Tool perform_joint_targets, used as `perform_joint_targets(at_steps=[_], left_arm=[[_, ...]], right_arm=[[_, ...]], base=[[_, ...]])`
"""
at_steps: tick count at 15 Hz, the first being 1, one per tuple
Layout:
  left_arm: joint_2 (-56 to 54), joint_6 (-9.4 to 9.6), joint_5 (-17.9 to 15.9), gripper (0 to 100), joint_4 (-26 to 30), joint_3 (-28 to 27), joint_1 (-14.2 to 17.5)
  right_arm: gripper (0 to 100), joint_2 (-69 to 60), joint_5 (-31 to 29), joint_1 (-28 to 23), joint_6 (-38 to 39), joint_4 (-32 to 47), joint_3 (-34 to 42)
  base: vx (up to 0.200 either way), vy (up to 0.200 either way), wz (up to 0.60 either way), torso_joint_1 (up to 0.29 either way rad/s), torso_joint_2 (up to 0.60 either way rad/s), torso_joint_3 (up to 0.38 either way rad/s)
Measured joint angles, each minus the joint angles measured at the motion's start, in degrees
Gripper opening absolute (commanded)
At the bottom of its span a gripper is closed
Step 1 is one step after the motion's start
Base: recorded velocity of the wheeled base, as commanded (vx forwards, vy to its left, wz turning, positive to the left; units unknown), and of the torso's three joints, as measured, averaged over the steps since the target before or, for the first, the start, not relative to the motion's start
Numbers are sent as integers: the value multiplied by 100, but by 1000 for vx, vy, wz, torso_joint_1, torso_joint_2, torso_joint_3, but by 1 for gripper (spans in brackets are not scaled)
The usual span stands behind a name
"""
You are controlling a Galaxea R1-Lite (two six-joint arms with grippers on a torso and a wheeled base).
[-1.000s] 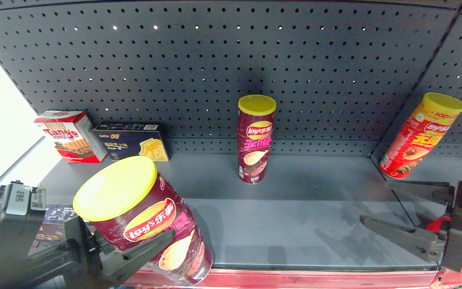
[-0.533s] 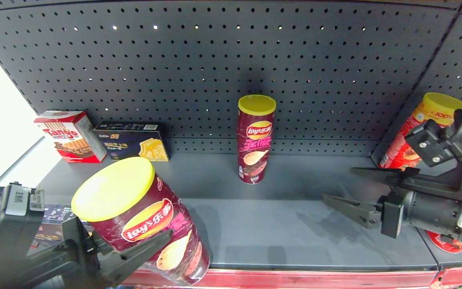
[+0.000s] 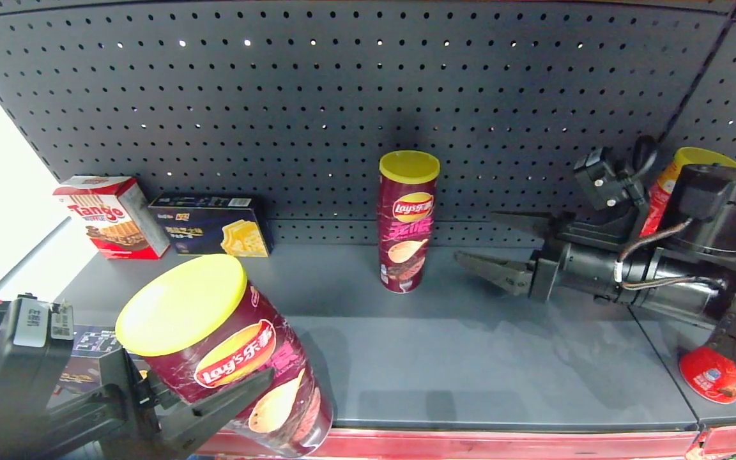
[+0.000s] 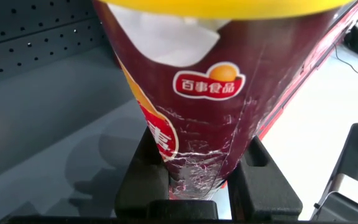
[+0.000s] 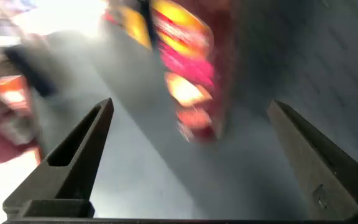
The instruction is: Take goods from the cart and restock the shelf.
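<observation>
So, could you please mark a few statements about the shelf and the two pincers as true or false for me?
1. The left pincer is shut on a tilted maroon can. True.
2. The right pincer grips the upright can. False: it is open and apart from that can, pointing towards it.
3. The upright can stands in the middle of the shelf, near the back panel. True.
4. The red box and the dark box sit at the shelf's right end. False: they sit side by side at its left end.
</observation>
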Motion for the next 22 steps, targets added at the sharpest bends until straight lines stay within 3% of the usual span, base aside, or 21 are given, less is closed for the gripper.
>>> perform_joint_targets(at_steps=[2, 4, 15, 22], left_arm=[[0, 0, -7, 0, 0, 0, 40], [0, 2, -22, 0, 0, 7, 52], [-68, -113, 0, 0, -9, 156, 57], [-282, -113, 17, 0, 0, 361, 77]], right_arm=[[100, 354, 878, -229, -98, -541, -41], [100, 649, 1245, -339, -119, -734, -107], [100, 2219, 1317, -201, -115, -739, -1634], [100, 2660, 1135, 184, -73, -745, -2055]], base=[[0, 0, 0, 0, 0, 0], [0, 0, 0, 0, 0, 0], [0, 0, 0, 0, 0, 0], [0, 0, 0, 0, 0, 0]])
